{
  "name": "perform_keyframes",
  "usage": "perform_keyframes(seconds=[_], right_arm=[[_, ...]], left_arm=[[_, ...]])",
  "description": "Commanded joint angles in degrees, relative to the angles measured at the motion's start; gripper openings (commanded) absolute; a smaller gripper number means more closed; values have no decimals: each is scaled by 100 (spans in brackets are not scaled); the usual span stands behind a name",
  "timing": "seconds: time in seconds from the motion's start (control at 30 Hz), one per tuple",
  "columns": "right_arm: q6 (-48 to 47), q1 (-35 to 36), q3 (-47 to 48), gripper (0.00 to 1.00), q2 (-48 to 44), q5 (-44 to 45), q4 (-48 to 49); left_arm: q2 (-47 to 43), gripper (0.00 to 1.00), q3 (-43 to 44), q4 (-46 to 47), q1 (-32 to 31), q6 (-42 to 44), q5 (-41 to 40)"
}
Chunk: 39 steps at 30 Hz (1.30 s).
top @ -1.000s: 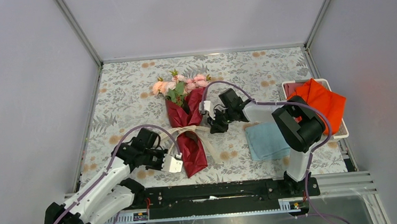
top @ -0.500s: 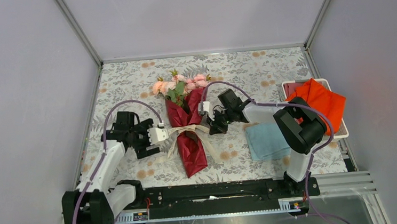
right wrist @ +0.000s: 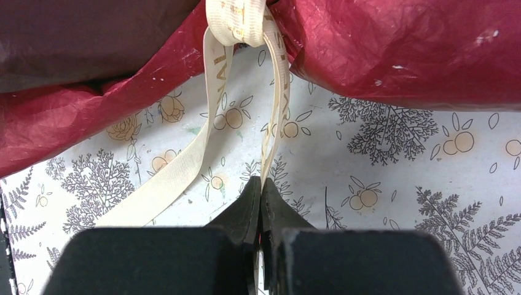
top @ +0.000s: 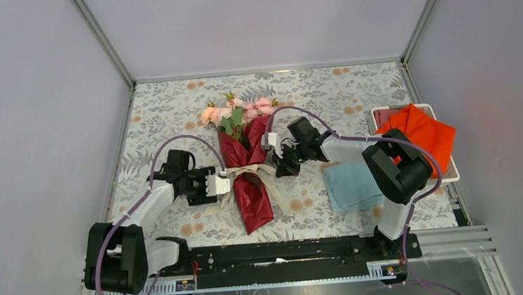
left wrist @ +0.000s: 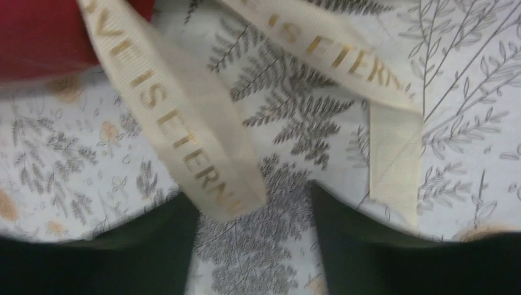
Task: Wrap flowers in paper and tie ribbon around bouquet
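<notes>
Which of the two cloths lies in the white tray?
The orange-red cloth: it sits in the white tray, while the light blue cloth lies on the table.

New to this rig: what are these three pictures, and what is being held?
Two robot arms stand at the near edge. The wide picture looks down from above them; the other two come from cameras on each wrist. On the tablecloth lies a bouquet in dark red paper, a cream ribbon round its middle. The right gripper is shut on a ribbon strand; the left gripper is open over loose ribbon ends. A blue cloth and an orange-red cloth lie at right.
</notes>
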Motion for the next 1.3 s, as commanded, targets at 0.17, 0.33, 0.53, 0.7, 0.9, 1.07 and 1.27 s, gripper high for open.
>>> perform_keyframes(seconds=[0.17,0.33,0.53,0.7,0.9,1.07,1.27], right_arm=[[218,58,97,0,-238,-71,-192],[837,262,90,0,-344,369,-507],[2388,674,-463,0,-517,526,-520],[3414,705,-842,0,-763,436,-616],[4174,728,-1088,0,-720,123,-382],[4324,733,-963,0,-244,180,-718],[4777,731,-1529,0,53,21,-480]], left_arm=[[259,0,-696,2194,-147,815,-740],[310,0,-334,3847,-84,309,-536],[798,0,98,5583,72,432,330],[1740,0,953,5665,388,1126,908],[2663,0,1918,5350,586,1292,1003],[3159,0,2060,5237,648,1601,1054],[3735,0,2545,4948,876,1818,909]])
